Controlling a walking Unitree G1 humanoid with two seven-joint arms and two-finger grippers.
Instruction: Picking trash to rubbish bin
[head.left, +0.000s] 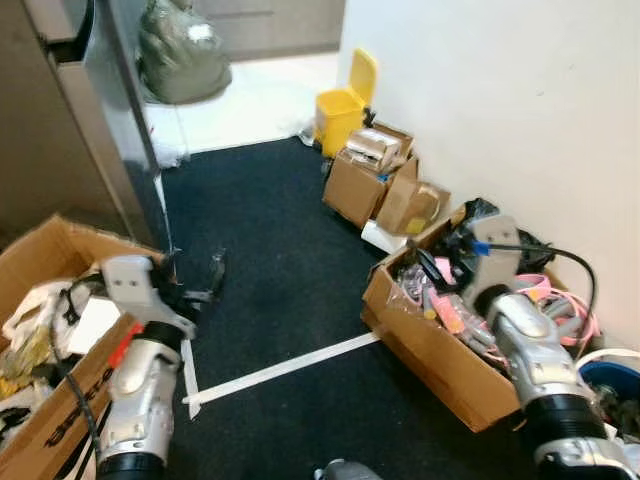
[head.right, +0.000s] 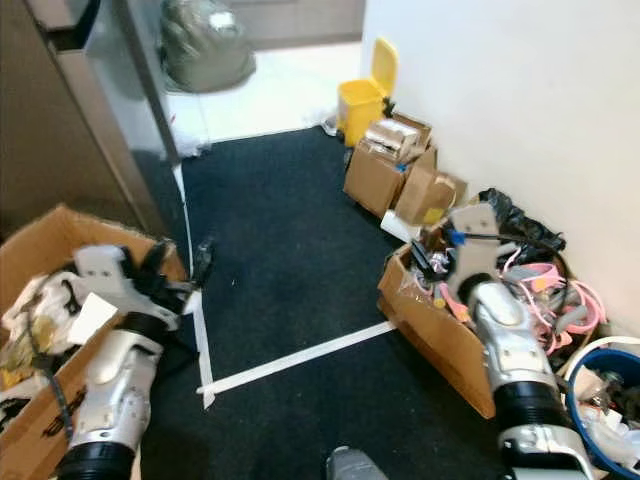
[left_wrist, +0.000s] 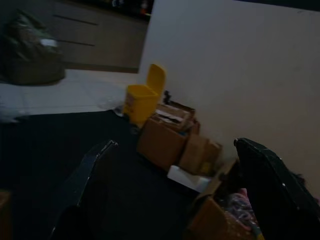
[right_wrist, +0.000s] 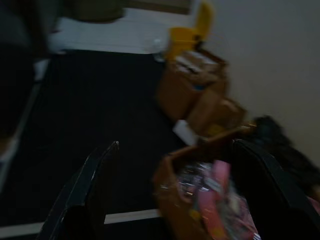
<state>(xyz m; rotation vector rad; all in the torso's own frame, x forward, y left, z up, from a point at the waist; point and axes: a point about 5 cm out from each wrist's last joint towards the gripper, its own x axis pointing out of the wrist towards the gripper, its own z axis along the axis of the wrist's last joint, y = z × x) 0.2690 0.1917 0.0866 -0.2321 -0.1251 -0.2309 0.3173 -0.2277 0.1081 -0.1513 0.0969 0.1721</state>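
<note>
A yellow rubbish bin (head.left: 343, 112) with its lid up stands at the far end of the black carpet, against the white wall. My left gripper (head.left: 195, 275) hovers open and holds nothing, just past the corner of a cardboard box of paper trash (head.left: 45, 320) on my left. On the other side, my right gripper (head.left: 438, 258) is open and holds nothing. It is above the near end of a cardboard box (head.left: 430, 345) stuffed with pink items and wrappers. In the left wrist view the fingers (left_wrist: 87, 180) frame the bin (left_wrist: 142, 97) far ahead.
More cardboard boxes (head.left: 375, 180) line the wall between the bin and the stuffed box. A full grey-green bag (head.left: 180, 50) sits on the pale floor beyond the carpet. A steel panel (head.left: 120, 130) stands on the left. White tape (head.left: 285, 368) crosses the carpet. A blue bucket (head.left: 610, 375) is at my right.
</note>
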